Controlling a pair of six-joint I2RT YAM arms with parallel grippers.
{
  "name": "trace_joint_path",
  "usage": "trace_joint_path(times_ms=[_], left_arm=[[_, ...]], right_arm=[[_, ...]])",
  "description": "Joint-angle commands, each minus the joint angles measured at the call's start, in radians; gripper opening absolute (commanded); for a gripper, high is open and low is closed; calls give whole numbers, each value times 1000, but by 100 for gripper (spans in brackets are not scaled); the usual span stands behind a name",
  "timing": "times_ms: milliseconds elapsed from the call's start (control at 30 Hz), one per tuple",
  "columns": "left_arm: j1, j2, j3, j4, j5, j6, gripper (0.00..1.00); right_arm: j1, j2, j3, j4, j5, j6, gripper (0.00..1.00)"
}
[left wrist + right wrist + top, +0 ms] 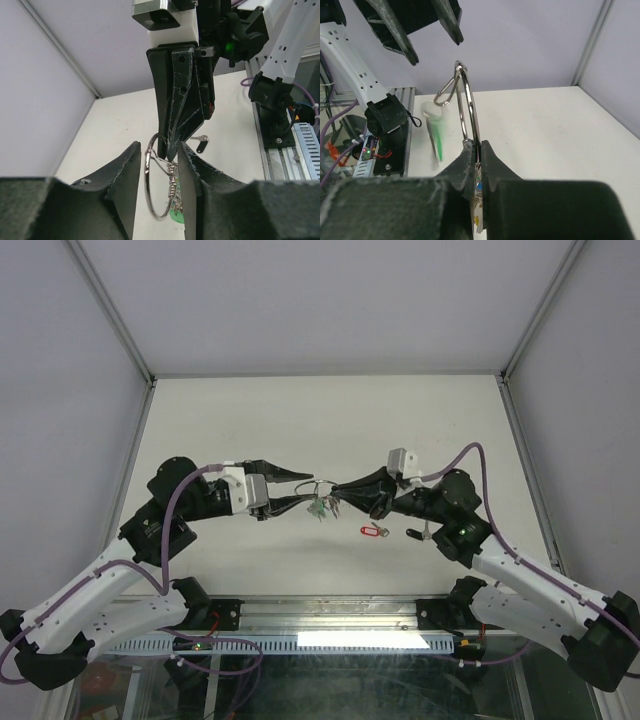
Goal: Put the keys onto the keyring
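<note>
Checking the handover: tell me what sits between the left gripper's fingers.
The keyring, pinched from the right by the shut right gripper, hangs between the open left gripper's fingers; the left wrist view shows it best.

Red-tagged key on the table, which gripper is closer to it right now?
Right. The right gripper, shut on the keyring, hangs just up-left of the red-tagged key in the top view; the left gripper is farther left, beyond the ring.

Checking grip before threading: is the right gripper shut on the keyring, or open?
Shut on it. In the right wrist view the right gripper has its fingers pinched on the keyring wire, with no gap between them.
</note>
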Motion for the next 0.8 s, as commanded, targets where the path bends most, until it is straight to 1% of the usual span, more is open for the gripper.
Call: trace_joint_path(times_ms=[0,167,200,233,333,433,533,667,767], left_arm=[[20,-29,-2,83,37,-13,35],[28,-33,-5,83,34,-13,37],[29,-34,-6,84,29,-13,37],[31,-36,-6,83,22,-14,37],[34,-41,-13,94,-12,-22,39],[39,-47,-25,113,-53,-33,42],[45,-49,-36,130,-78,-44,44],[55,-41,-37,136,-99,-51,45],[62,-36,-37,135,-106,-51,45]], right_arm=[[-3,-89,127,-274,60,-80,0],[-3,-123,186,-406,60,-80,0],[-3,-126,201,-431,89,-118,0],[-3,-126,218,-470,240,-365,0],[-3,-115,282,-591,286,-442,0],[-3,-75,374,-771,314,-494,0],[-2,-21,479,-942,377,-513,0],[11,36,546,-1058,466,-515,0],[22,57,550,-1079,485,-513,0]])
